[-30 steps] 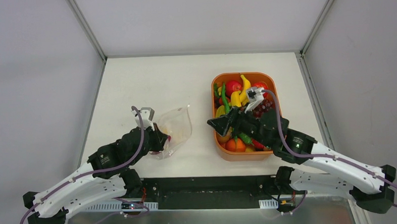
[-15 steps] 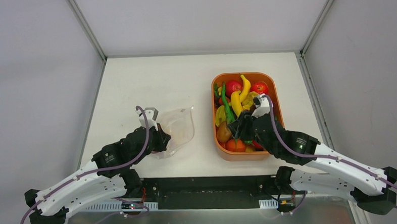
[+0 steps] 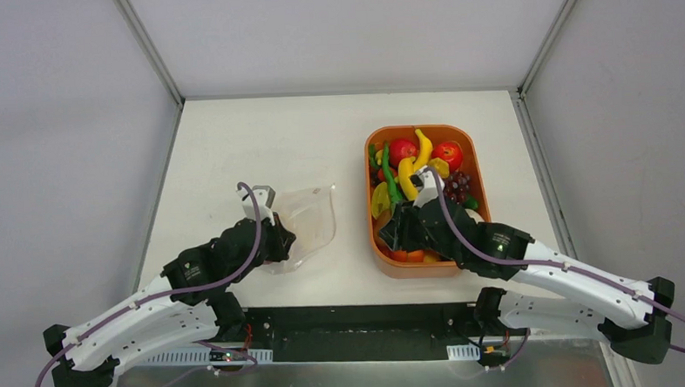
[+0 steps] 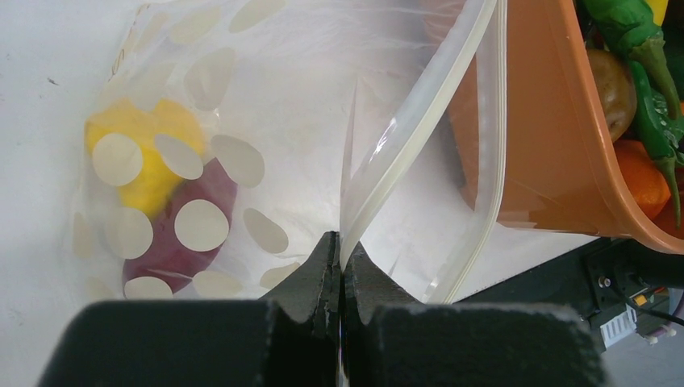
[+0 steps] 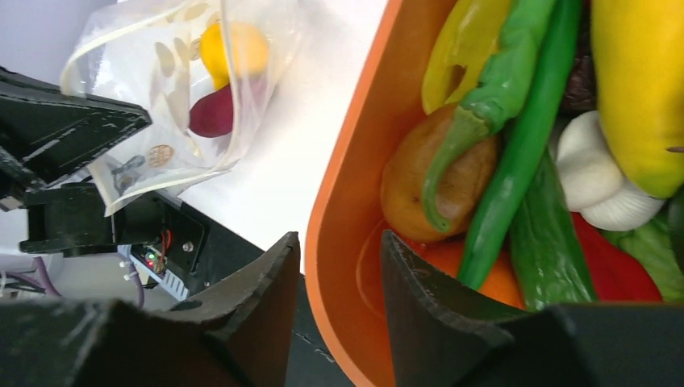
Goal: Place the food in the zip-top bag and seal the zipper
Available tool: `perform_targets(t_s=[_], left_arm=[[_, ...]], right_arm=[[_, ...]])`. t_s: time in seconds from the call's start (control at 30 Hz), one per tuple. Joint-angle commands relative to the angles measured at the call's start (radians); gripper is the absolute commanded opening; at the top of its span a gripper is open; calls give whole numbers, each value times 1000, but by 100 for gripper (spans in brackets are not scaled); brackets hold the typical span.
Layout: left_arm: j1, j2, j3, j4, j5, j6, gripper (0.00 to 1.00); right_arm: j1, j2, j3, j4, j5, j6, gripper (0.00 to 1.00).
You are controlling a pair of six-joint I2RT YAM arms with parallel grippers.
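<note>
Right now your left end effector [image 4: 341,248] is pinched shut on the near corner of the zip-top bag [image 3: 308,219], its two fingers meeting on the plastic where the zipper [image 4: 419,121] begins. From there the whitish strip runs off toward 1 o'clock in the left wrist view, and the two sides of the mouth stand apart. You can see the bag resting on the white worktop [image 3: 258,145], at 9 o'clock of the orange tray [image 3: 423,127], near it but not touching in the overhead view. Two pieces of food already lie inside, behind the white dots: a yellow lemon [image 4: 137,157] and, touching it at its 5 o'clock, a purple piece [image 4: 165,254]. Your right end effector [image 5: 337,238] is at the tray's 7 o'clock corner, its jaws part-way apart and above the tray, both fingers inside its rim. Just beyond the fingers lie a brown potato [image 5: 403,185], a green chilli [image 5: 492,89] draped over it, and a white garlic bulb [image 5: 593,173] at 3 o'clock of the potato. The purple grapes [image 3: 456,187] sit toward the tray's 3 o'clock side, apart from the fingers.
</note>
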Motion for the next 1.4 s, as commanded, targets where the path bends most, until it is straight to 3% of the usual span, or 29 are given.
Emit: perform_targets(t_s=[0.0,0.3,0.63,0.87,1.0,1.1,1.23,1.37], left_arm=[[-3,23,15,30,-19,4,0],[-4,8,-1,16,-32,0,0],[-3,-19,-8,-11,-37,-13,0],[-3,-18,-13,-3,-35,-17,0],[-3,-16,-11,-3,-31,-16,0],[-3,-20,-15,-6,-30,-15,0],[-3,-29,-18,-10,-32,-17,0],[-3,-43,-23,-13,-33,-18,0]], right_arm=[[2,30,8,82,-32,-16,43],[2,209,106,-167,276,81,45],[1,196,51,-84,353,124,70],[0,201,-11,74,299,113,72],[-8,238,-19,85,299,121,70],[-11,256,-22,88,315,132,64],[-15,254,-36,109,321,135,54],[-16,215,-36,106,307,131,37]])
